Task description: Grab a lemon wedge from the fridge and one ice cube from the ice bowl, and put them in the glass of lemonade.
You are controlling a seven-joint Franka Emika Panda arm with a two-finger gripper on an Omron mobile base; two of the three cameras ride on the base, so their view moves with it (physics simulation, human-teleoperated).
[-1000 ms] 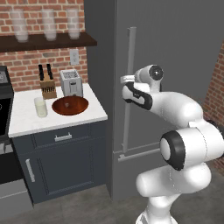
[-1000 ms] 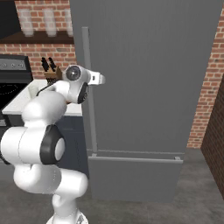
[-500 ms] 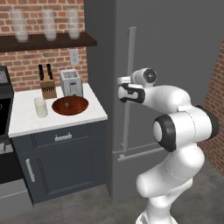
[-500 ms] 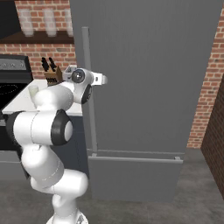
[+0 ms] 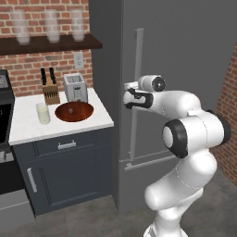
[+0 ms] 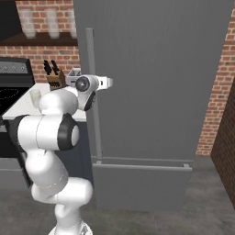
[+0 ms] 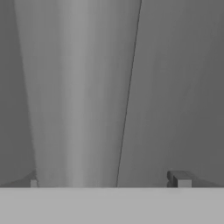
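Note:
The fridge (image 5: 185,46) is a tall grey cabinet and its door is shut, so the lemon wedge is hidden. My gripper (image 5: 132,98) is at mid-height on the long vertical handle (image 5: 137,69), also seen as the handle (image 6: 92,55) from the right. In the hand view the handle (image 7: 76,87) runs up between my open fingertips (image 7: 180,179), closer to the left one. Nothing is held. On the white counter sit the reddish-brown ice bowl (image 5: 74,111) and, left of it, the glass of lemonade (image 5: 43,113).
A toaster (image 5: 75,87) and a knife block (image 5: 50,90) stand behind the bowl. Frosted glasses (image 5: 51,25) line the wall shelf above. A stove (image 5: 3,92) borders the counter's left. Brick wall (image 6: 220,82) flanks the fridge's right.
The arm's elbow has risen and folded more upright, and the hand has edged slightly left against the fridge handle. The jaws have stayed open.

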